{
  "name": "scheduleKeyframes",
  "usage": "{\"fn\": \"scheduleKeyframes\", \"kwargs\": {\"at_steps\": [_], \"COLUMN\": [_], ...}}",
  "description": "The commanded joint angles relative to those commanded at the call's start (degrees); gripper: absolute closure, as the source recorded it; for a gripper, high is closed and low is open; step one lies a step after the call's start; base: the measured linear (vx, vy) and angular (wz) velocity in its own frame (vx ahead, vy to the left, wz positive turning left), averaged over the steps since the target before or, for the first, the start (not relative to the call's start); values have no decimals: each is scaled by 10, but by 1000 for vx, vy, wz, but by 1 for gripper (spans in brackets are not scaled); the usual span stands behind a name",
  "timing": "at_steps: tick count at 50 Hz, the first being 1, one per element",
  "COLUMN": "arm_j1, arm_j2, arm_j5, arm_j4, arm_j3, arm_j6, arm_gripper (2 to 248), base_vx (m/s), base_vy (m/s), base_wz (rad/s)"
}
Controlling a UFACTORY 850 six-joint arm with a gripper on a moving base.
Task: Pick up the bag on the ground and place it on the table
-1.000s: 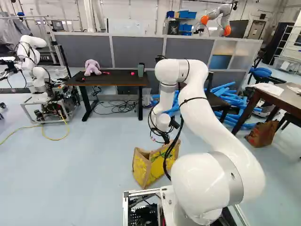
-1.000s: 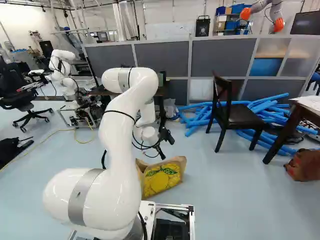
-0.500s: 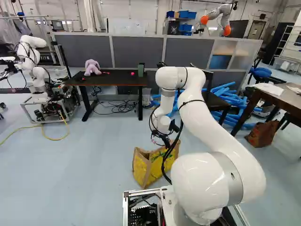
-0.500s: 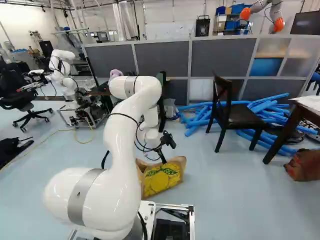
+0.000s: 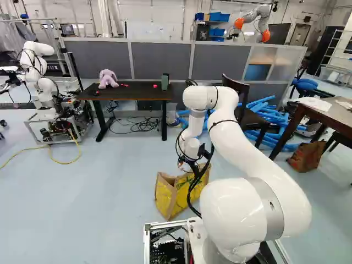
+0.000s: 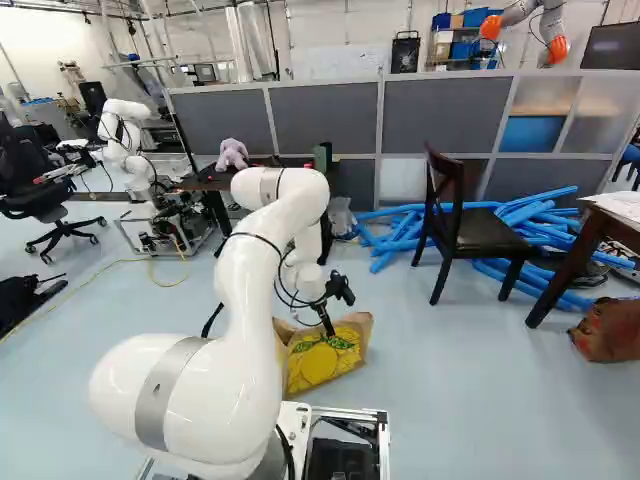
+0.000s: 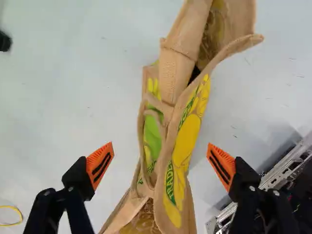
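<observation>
My gripper (image 6: 330, 325) is at the top of the tan and yellow bag (image 6: 322, 362) in the right base view, its fingertips by the upper rim. The bag stands upright on the floor. In the wrist view the gripper (image 7: 160, 163) is wide open, one orange-padded finger on each side of the bag (image 7: 183, 146), with gaps to both. The bag's handles (image 7: 168, 109) lie along its narrow mouth. A dark table (image 5: 132, 92) with a purple plush toy and a green container stands farther off in the left base view.
Another robot (image 5: 41, 82) stands left of the dark table. A black chair (image 6: 470, 225) and blue foam tubes (image 6: 540, 215) lie beyond the bag to the right, near a brown table (image 5: 324, 113) with a brown bag (image 5: 306, 157) beside it. Cables hang under the dark table.
My arm has lowered, bringing the gripper down from above the bag to its top edge. The fingers have stayed apart. Base and bag have not moved.
</observation>
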Motion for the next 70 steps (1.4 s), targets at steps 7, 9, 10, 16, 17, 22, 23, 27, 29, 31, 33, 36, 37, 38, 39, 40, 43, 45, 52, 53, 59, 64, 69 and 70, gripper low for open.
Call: {"fn": "scheduleKeyframes", "kwargs": {"at_steps": [7, 9, 10, 16, 17, 22, 23, 27, 29, 31, 33, 36, 37, 38, 39, 40, 43, 45, 52, 53, 59, 64, 69, 70], "arm_j1": [-4, -5, -6, -9, -10, -12, -13, -15, -16, -17, -18, -19, -20, -20, -20, -20, -21, -21, -21, -21, -21, -21, -21, -21], "arm_j2": [-16, -21, -23, -37, -39, -51, -53, -63, -67, -72, -76, -83, -86, -88, -90, -93, -99, -104, -116, -116, -119, -119, -119, -119], "arm_j5": [-19, -24, -27, -41, -43, -52, -53, -58, -60, -61, -62, -63, -63, -63, -63, -63, -63, -63, -63, -63, -63, -63, -63, -63], "arm_j4": [0, 0, 0, 0, 0, 0, 0, 0, 0, 0, 0, 0, 0, 0, 0, 0, 0, 0, 0, 0, 0, 0, 0, 0], "arm_j3": [-17, -21, -24, -38, -41, -53, -56, -66, -71, -76, -81, -89, -91, -94, -96, -99, -106, -110, -122, -123, -125, -125, -125, -125], "arm_j6": [0, 0, 0, 0, 0, 0, 0, 0, 0, 0, 0, 0, 0, 0, 0, 0, 0, 0, 0, 0, 0, 0, 0, 0], "arm_gripper": [3, 3, 3, 3, 3, 3, 3, 3, 3, 3, 3, 3, 3, 3, 3, 3, 3, 3, 3, 3, 7, 42, 80, 80], "base_vx": [0, 0, 0, 0, 0, 0, 0, 0, 0, 0, 0, 0, 0, 0, 0, 0, 0, 0, 0, 0, 0, 0, 0, 0], "base_vy": [0, 0, 0, 0, 0, 0, 0, 0, 0, 0, 0, 0, 0, 0, 0, 0, 0, 0, 0, 0, 0, 0, 0, 0], "base_wz": [0, 0, 0, 0, 0, 0, 0, 0, 0, 0, 0, 0, 0, 0, 0, 0, 0, 0, 0, 0, 0, 0, 0, 0]}}
